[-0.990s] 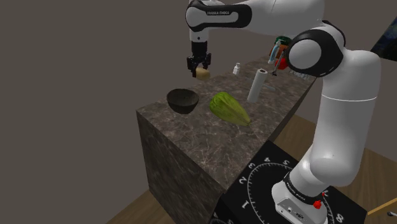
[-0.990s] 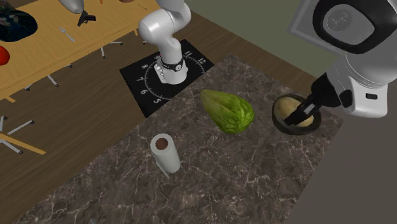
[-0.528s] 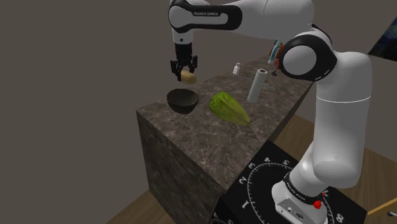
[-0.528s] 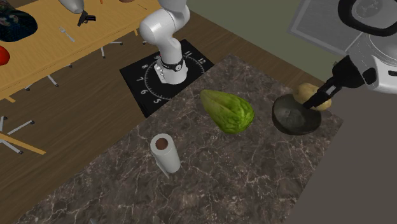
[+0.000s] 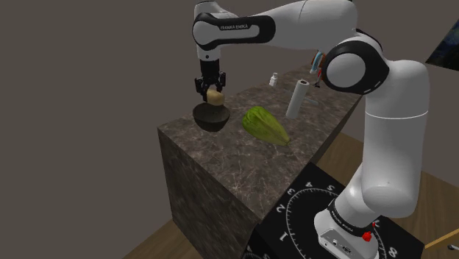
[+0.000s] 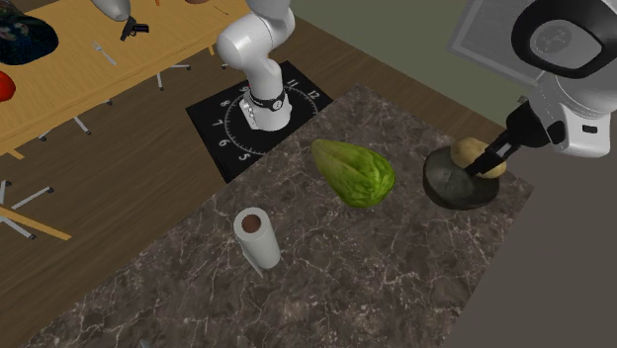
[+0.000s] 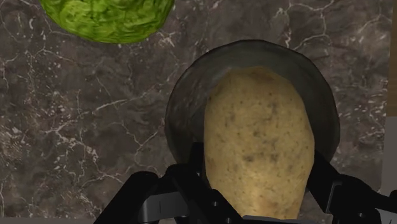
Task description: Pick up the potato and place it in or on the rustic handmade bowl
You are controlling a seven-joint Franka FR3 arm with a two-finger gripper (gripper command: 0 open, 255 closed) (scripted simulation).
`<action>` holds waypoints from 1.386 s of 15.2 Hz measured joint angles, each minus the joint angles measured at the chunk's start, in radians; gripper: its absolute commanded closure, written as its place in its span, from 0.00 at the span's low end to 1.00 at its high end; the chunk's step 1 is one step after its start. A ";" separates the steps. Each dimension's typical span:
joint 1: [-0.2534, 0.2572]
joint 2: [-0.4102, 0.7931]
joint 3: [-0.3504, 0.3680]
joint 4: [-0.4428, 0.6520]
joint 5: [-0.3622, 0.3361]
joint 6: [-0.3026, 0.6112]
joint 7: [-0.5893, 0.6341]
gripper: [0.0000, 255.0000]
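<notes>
A tan speckled potato (image 7: 257, 143) is clasped between my black fingers, the gripper (image 7: 254, 191) shut on it. It hangs just above the dark grey bowl (image 7: 184, 108), which sits near the counter's end. In the shoulder view the potato (image 5: 215, 96) sits in the gripper (image 5: 211, 91) directly over the bowl (image 5: 210, 118). In the second exterior view the potato (image 6: 478, 154) and gripper (image 6: 491, 159) hover over the bowl (image 6: 450, 186), toward its far side.
A green cabbage-like vegetable (image 5: 266, 125) lies beside the bowl on the dark marbled counter (image 5: 243, 158). A paper towel roll (image 5: 296, 98) and a small white bottle (image 5: 274, 79) stand further along. The counter edge drops off just beyond the bowl.
The gripper has carried the potato toward the shoulder view's left and then down, from beside the bowl to just above it.
</notes>
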 measured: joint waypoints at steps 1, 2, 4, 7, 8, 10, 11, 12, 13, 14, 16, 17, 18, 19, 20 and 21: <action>0.000 0.001 0.000 -0.012 0.000 0.013 0.000 1.00; 0.000 0.003 0.000 -0.023 0.000 0.026 0.000 1.00; 0.001 0.005 0.000 -0.048 0.000 0.053 0.002 1.00; 0.001 0.010 0.001 -0.069 0.000 0.079 0.003 1.00; 0.001 0.009 0.001 -0.072 0.000 0.082 0.003 1.00; 0.001 0.009 0.001 -0.075 0.000 0.084 0.003 1.00; 0.001 0.009 0.001 -0.075 0.000 0.084 0.003 1.00; 0.001 0.009 0.001 -0.075 0.000 0.084 0.003 1.00; 0.001 0.009 0.001 -0.075 0.000 0.084 0.003 0.00; 0.001 0.008 0.001 -0.075 0.000 0.084 0.003 0.00; 0.001 0.008 0.001 -0.075 0.000 0.084 0.003 0.00; 0.001 0.008 0.001 -0.075 0.000 0.084 0.003 0.00; 0.001 0.008 0.001 -0.075 0.000 0.084 0.003 0.00; 0.001 0.008 0.001 -0.075 0.000 0.084 0.003 0.00; 0.002 0.011 0.001 -0.055 0.000 0.067 0.004 0.00; 0.002 0.017 0.001 -0.021 0.000 0.039 0.003 0.00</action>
